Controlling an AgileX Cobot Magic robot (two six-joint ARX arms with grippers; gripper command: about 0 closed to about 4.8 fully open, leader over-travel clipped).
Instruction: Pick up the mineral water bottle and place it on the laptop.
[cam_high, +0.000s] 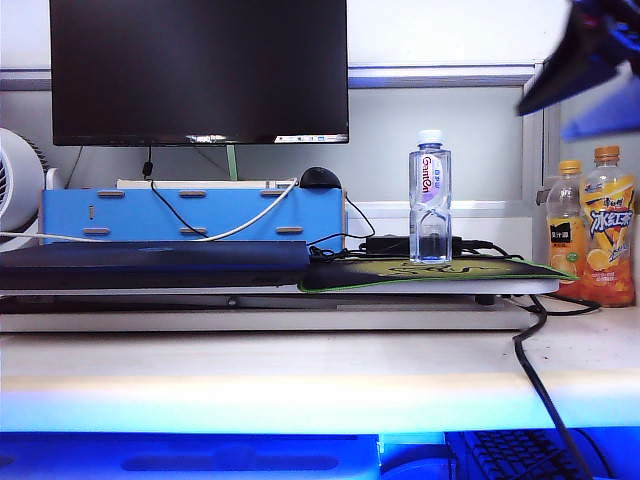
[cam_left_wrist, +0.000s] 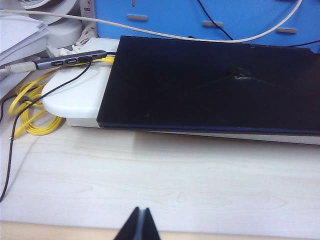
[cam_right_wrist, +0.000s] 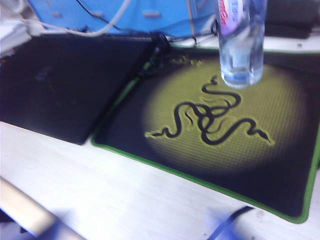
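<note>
Currently: mineral water bottle (cam_high: 430, 196) upright right of laptop (cam_high: 150, 262); right gripper (cam_high: 585, 60) above, jaws open, should descend squarely; left gripper (cam_left_wrist: 139, 226) closed, near laptop.

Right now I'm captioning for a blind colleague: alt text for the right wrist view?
A clear mineral water bottle stands upright on a dark mouse pad with a yellow-green snake logo. The closed laptop lies beside the pad; blurred gripper fingertips show at the bottom edge.

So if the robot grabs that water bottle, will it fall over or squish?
The mineral water bottle is tall and narrow, standing upright on the mouse pad, so a sideways nudge would probably tip it. Its clear plastic looks thin and may squish a little. It seems nearly full, so likely heavy for its size.
</note>
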